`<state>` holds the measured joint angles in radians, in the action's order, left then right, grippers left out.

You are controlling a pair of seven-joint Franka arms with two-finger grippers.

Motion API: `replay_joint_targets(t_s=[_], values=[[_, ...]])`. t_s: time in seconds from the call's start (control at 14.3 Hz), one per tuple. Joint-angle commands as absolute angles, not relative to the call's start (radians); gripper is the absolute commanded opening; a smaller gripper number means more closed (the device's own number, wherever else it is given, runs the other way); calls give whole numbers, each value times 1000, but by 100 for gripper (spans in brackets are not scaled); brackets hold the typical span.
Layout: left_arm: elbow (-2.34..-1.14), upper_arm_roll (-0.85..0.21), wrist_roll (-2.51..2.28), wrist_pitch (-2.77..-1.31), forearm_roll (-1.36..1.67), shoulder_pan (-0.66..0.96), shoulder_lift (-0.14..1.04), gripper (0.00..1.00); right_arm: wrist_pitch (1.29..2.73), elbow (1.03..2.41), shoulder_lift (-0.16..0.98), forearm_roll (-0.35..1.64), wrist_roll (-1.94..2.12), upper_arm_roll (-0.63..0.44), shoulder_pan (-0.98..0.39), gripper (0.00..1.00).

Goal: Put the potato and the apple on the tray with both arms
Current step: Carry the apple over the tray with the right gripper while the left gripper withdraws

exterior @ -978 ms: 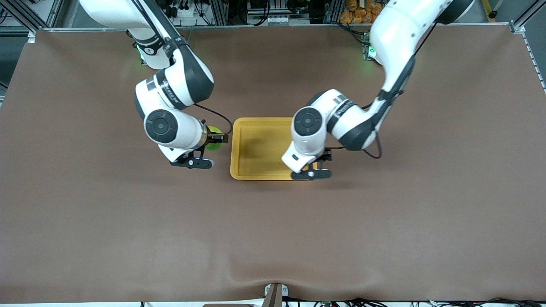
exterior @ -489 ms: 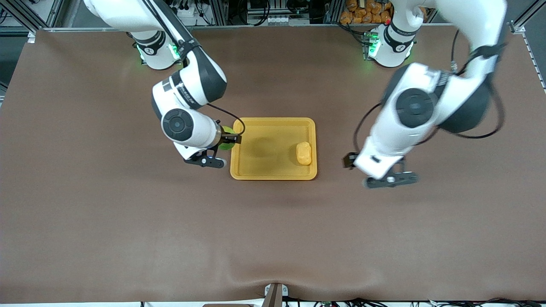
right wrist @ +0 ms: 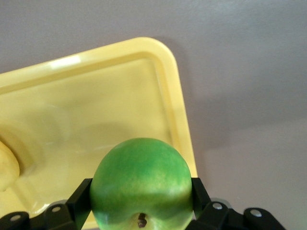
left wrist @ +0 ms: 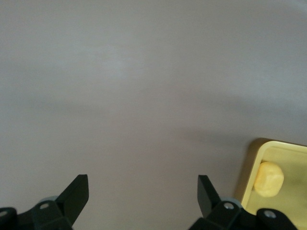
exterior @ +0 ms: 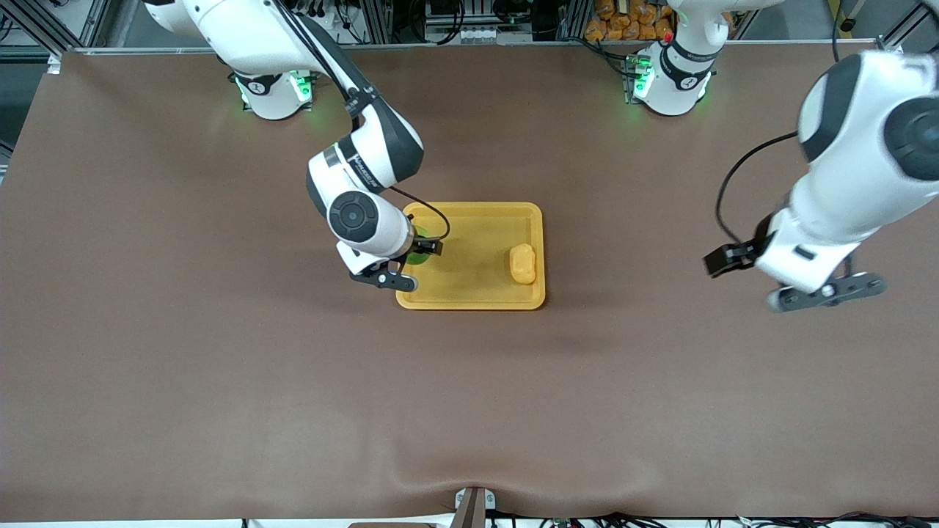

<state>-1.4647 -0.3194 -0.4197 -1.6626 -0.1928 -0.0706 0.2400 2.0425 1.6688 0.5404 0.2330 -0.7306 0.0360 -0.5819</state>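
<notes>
The tray (exterior: 470, 213) lies flat at mid-table with its long sides running between the two arms' ends, and the task looks about half done: the potato (exterior: 522, 264) already rests inside at the end toward the left arm, its long axis crosswise to the tray's length. The apple (right wrist: 141, 189) is not yet down, clamped between the right gripper (exterior: 415, 251) fingers over the tray's other end, stem pit facing the wrist camera. The left gripper (left wrist: 143, 194) hangs wide open and empty over bare table toward its own end.
</notes>
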Motion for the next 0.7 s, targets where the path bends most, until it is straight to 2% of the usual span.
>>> replay_joint_targets(t_s=[0.0, 0.35, 0.63], values=[[-1489, -318, -326, -1612, -175, -112, 169, 100, 2068, 1663, 555, 252, -749, 26, -598, 0], [-1491, -319, -117, -1540, -92, -221, 111, 100, 2138, 1701, 581, 249, -749, 25, -609, 0], [-1494, -316, -17, -1506, -74, -236, 78, 100, 2157, 1707, 597, 241, -750, 23, -621, 0]])
